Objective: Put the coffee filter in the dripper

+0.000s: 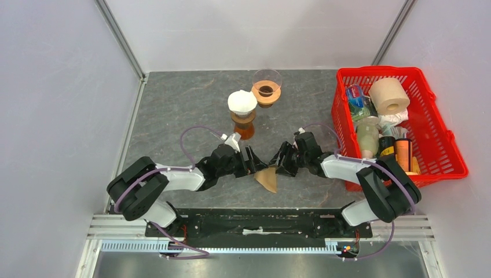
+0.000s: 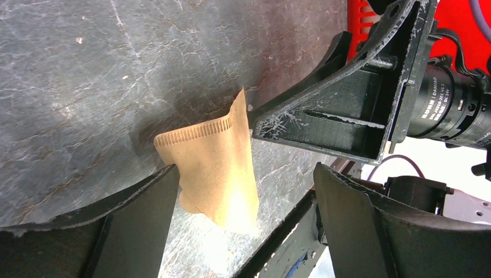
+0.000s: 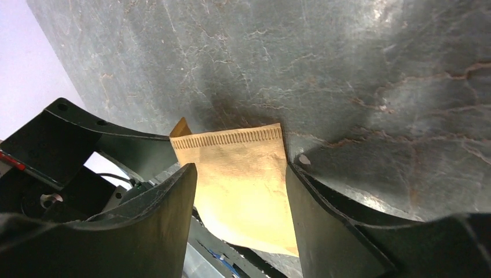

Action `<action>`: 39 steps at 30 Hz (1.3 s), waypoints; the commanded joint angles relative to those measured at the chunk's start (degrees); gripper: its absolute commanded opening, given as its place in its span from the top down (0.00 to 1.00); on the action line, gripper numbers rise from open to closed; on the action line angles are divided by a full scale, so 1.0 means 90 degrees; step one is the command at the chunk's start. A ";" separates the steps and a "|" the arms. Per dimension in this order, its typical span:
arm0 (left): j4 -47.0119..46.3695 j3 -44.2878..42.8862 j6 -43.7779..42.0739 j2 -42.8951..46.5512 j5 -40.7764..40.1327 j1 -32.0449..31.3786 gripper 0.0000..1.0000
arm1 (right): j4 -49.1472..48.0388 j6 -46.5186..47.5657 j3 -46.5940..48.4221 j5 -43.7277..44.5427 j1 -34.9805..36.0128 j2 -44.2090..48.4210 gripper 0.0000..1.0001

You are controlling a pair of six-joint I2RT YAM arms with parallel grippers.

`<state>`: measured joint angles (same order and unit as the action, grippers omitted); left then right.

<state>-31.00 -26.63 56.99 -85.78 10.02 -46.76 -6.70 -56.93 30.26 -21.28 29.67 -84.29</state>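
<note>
The brown paper coffee filter sits near the table's front edge, between my two grippers. In the left wrist view the filter stands partly raised, its edge against my left gripper's lower finger. My left gripper is open, its jaws wide apart. My right gripper is open, and its fingers flank the filter at both side edges. One right fingertip touches the filter's top corner. A clear glass dripper stands at the back. Beside it, a dripper with a white filter sits on an amber carafe.
A red basket at the right holds a paper roll, bottles and several other items. Grey walls enclose the table on the left, back and right. The arms' black base rail runs just in front of the filter.
</note>
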 commanded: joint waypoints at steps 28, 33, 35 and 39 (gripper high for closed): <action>0.1411 -0.0687 -0.0859 -0.0230 -0.0041 -0.0038 0.05 | 0.1296 0.0247 -0.0176 0.0133 0.0008 0.0585 0.32; 0.1340 -0.0813 -0.0761 -0.0740 0.0227 0.0049 0.06 | 0.1150 0.0260 -0.0172 -0.0219 0.0080 0.0384 0.33; 0.1448 -0.0888 -0.0756 -0.0824 0.0269 0.0049 0.07 | 0.0939 0.0223 -0.0131 -0.0380 0.0136 0.0169 0.34; 0.1738 -0.0880 -0.0779 -0.0690 0.0188 0.0049 0.07 | -0.0134 -0.0213 -0.0285 -0.0827 0.0179 -0.0099 0.35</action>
<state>-20.82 -34.79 51.57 -91.37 11.94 -46.35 -0.71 -56.45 29.58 -25.02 30.44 -82.30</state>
